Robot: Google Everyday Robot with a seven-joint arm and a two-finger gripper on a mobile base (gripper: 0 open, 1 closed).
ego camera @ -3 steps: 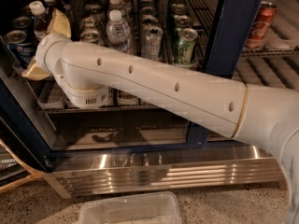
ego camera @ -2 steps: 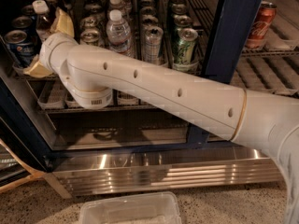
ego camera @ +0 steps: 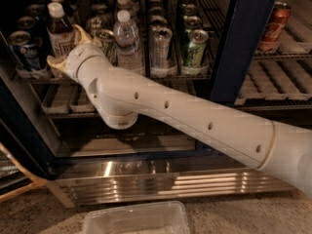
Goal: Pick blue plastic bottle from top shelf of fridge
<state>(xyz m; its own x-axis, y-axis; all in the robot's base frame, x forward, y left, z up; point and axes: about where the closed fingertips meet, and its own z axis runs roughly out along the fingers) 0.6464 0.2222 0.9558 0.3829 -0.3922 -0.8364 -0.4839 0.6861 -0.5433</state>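
The blue plastic bottle (ego camera: pixel 59 33), small with dark brown liquid, a white cap and a white label, stands at the left front of the top shelf (ego camera: pixel 168 73) in the fridge (ego camera: pixel 246 38). My gripper (ego camera: pixel 67 48) is at the end of the white arm, right in front of the bottle's lower half. Its yellowish fingers (ego camera: pixel 81 33) are spread, one to the bottle's right and one low on its left. The bottle's base is hidden behind the gripper.
A blue soda can (ego camera: pixel 24 50) stands left of the bottle and a taller clear water bottle (ego camera: pixel 127 40) to its right, then several cans (ego camera: pixel 195 48). A red can (ego camera: pixel 273 21) sits behind the door frame. Below are the lower rack (ego camera: pixel 58 99), the steel base panel (ego camera: pixel 170 182) and a clear tub (ego camera: pixel 134 221).
The wrist and gripper have moved right and slightly in, from beside the blue can to in front of the brown bottle. The elbow has swung with them.
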